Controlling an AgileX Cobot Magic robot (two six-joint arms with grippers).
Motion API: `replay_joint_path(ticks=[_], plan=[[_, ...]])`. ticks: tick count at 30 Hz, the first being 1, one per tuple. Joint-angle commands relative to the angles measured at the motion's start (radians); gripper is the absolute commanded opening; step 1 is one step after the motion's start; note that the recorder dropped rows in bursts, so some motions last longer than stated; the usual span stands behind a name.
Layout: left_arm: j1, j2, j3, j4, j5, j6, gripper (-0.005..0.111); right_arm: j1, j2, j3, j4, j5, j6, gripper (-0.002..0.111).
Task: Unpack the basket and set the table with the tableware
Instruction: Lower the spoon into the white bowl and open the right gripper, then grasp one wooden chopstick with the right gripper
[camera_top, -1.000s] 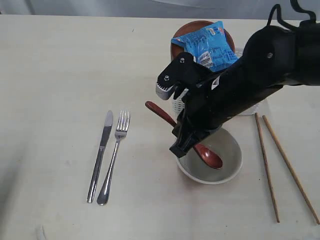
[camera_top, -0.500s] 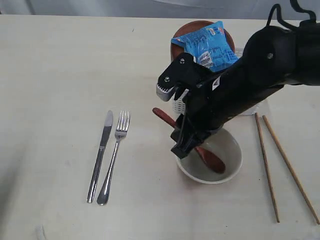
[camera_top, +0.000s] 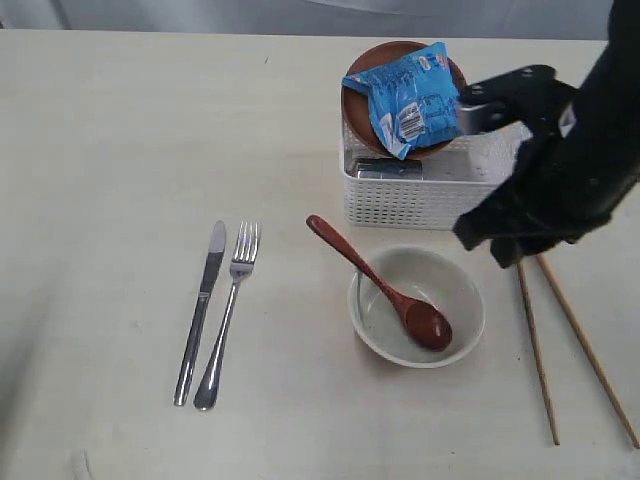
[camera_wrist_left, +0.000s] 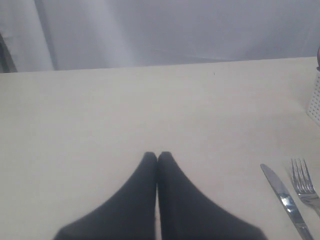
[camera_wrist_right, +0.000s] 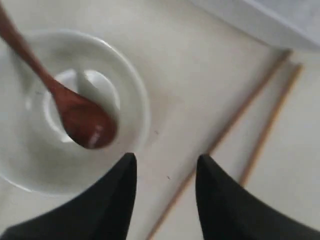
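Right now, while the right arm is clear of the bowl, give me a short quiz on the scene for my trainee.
1. True or false: the spoon rests with its head inside the bowl.
2. Which of these sits in the basket?
A. the brown plate with the blue packet on it
B. the fork
C. the chopsticks
3. Fill in the gap: the right gripper is ____ and holds nothing.

Key: 1 true; 2 A; 3 open.
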Motion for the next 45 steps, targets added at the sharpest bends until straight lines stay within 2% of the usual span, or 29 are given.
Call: replay_joint_path(ticks=[1, 6, 14, 20, 45], plan=[[0.003, -0.003, 0.004, 0.000, -0.002, 0.006, 0.000, -0.147, -0.008, 0.097, -0.031, -0.021, 0.026, 0.038], [0.003, -0.003, 0.004, 0.000, -0.002, 0.006, 0.000, -0.238, 0.011, 0.193, -0.036, -0.199, 0.026, 0.038], [0.003, -0.003, 0.004, 0.003, -0.002, 0.006, 0.000, -0.245, 0.148, 0.199, -0.086, -0.298, 0.038, 0.038], [0.003, -0.003, 0.004, 0.003, -0.002, 0.006, 0.000, -0.245, 0.214, 0.141, -0.114, -0.303, 0.085, 0.038], [0.003, -0.003, 0.004, 0.003, -0.002, 0.006, 0.000, -0.245, 0.388, 0.118, -0.170, -0.326, 0.113, 0.036]])
